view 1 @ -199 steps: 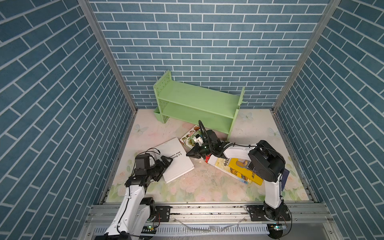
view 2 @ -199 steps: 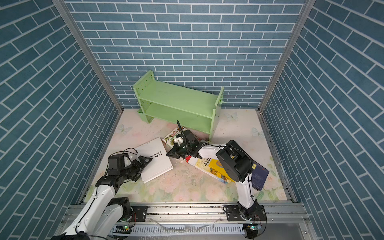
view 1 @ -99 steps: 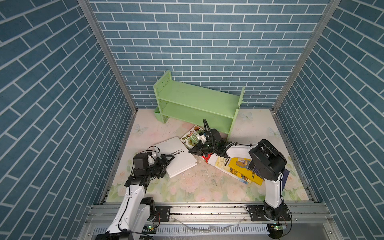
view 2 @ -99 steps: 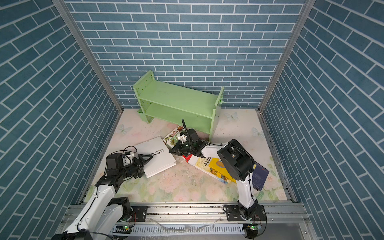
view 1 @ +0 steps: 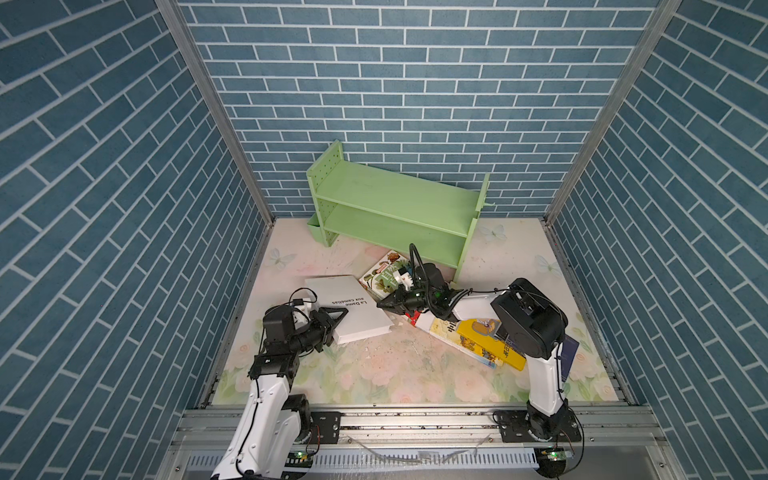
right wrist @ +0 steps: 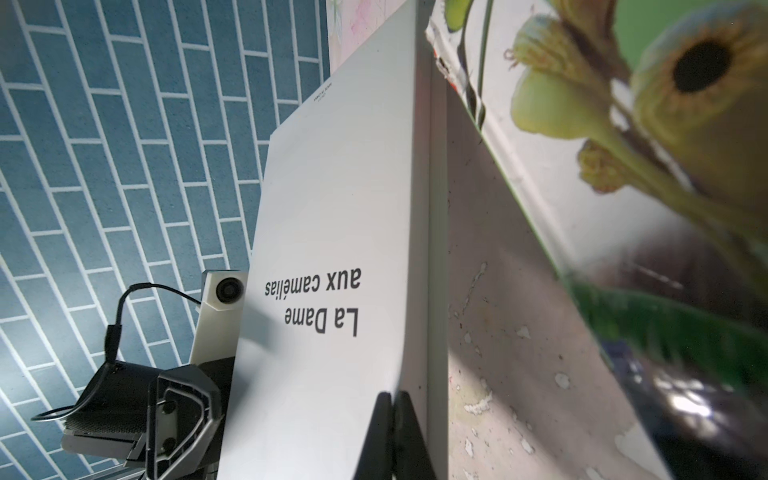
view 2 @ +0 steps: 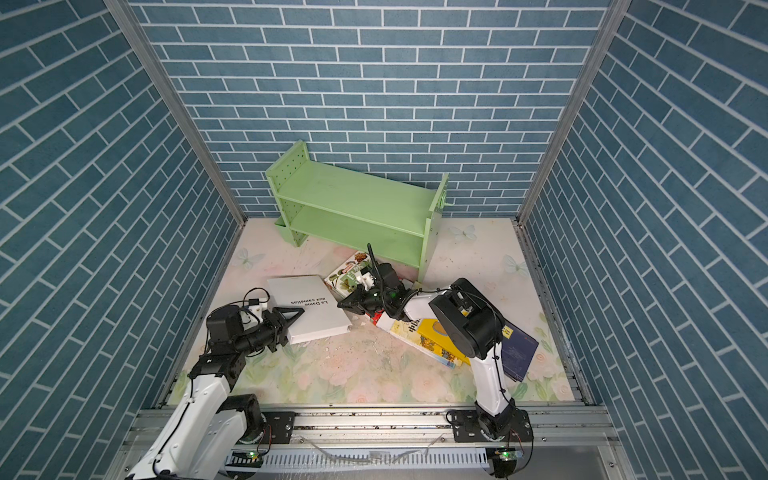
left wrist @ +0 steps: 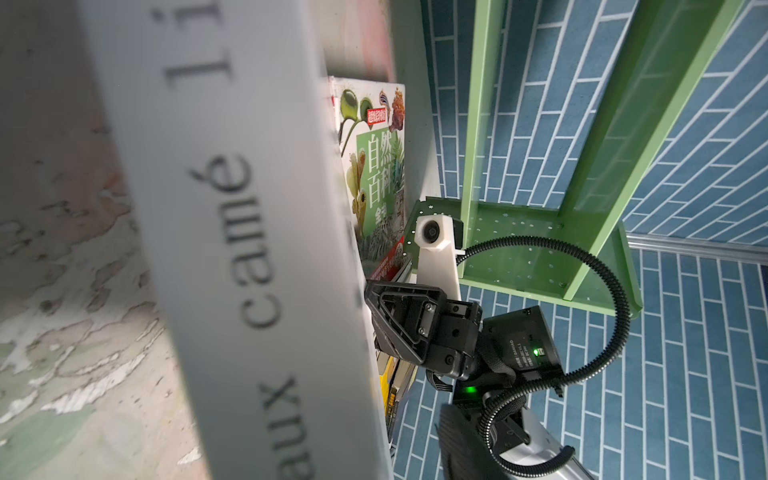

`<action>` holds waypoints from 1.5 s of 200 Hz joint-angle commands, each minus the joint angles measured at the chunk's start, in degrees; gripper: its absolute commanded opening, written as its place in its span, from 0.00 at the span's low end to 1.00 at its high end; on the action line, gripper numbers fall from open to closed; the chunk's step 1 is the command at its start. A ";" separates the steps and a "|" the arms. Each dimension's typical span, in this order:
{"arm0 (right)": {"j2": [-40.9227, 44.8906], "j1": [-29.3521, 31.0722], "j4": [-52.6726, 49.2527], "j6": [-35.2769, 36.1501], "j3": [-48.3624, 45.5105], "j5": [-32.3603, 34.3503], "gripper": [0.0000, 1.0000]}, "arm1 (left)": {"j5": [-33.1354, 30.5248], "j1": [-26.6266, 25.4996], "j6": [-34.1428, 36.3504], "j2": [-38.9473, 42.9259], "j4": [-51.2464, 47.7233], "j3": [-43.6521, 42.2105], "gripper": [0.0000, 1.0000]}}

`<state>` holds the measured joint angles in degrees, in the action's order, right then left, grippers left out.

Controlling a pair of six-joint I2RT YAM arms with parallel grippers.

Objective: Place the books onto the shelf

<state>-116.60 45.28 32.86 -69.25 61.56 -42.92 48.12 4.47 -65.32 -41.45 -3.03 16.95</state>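
the left gripper reaches over the near left corner of the plain white book with a black french title. its jaws straddle that corner, partly spread, with one finger over the cover. whether they already pinch the book i cannot tell. the book is tilted over the floral counter with its near left side raised, left of centre. the right gripper has its jaws pressed together with nothing between them, and the tips sit at the book's right edge, touching or just beside it. the green-and-red nature encyclopedia lies beneath that arm. the light green two-tier wooden shelf stands at the far side by the brick wall.
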 commanded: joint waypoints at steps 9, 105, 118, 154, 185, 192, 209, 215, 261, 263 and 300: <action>-1.44 -0.71 4.34 -0.99 -1.31 0.68 0.05 | 1.82 0.01 1.69 1.02 -1.26 0.99 0.49; 1.98 -1.16 11.47 -0.97 -3.40 4.91 0.44 | 0.56 0.00 12.20 -0.42 -14.59 7.53 0.30; 4.10 -1.41 12.10 -0.73 -3.81 5.74 0.50 | 0.63 0.00 14.48 -0.27 -17.54 9.63 0.28; 11.64 -1.57 4.19 4.53 -2.95 9.31 0.70 | -2.17 0.01 29.73 -1.15 -36.18 25.04 0.28; 18.84 -1.60 -3.76 9.61 -1.44 12.49 0.74 | -2.33 -0.04 37.98 -3.70 -44.55 38.74 0.28; 20.38 -1.60 -5.44 10.68 -1.12 12.95 0.74 | -2.38 -0.05 39.17 -4.23 -45.56 40.98 0.27; 23.99 -1.49 -7.67 12.46 -1.07 14.09 0.74 | -3.23 0.01 41.07 -4.96 -45.96 45.55 0.27; 25.23 -1.51 -8.28 13.00 -1.18 14.62 0.74 | -3.75 -0.02 41.31 -4.91 -45.05 46.53 0.27; 31.53 -1.51 -13.78 16.91 -0.79 17.72 0.77 | -7.20 -0.20 36.54 -6.25 -27.62 50.00 0.25; 31.72 -1.51 -13.85 16.95 -0.77 17.76 0.77 | -7.59 -0.24 36.57 -6.22 -27.00 50.15 0.25; 35.54 -1.72 -20.02 20.67 -1.22 24.90 0.82 | -11.61 -0.89 35.15 -6.26 -13.82 51.43 0.25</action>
<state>-84.27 43.81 18.70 -53.47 59.51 -24.62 39.59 4.29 -29.41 -48.34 -30.76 66.00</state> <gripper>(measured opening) 0.799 0.264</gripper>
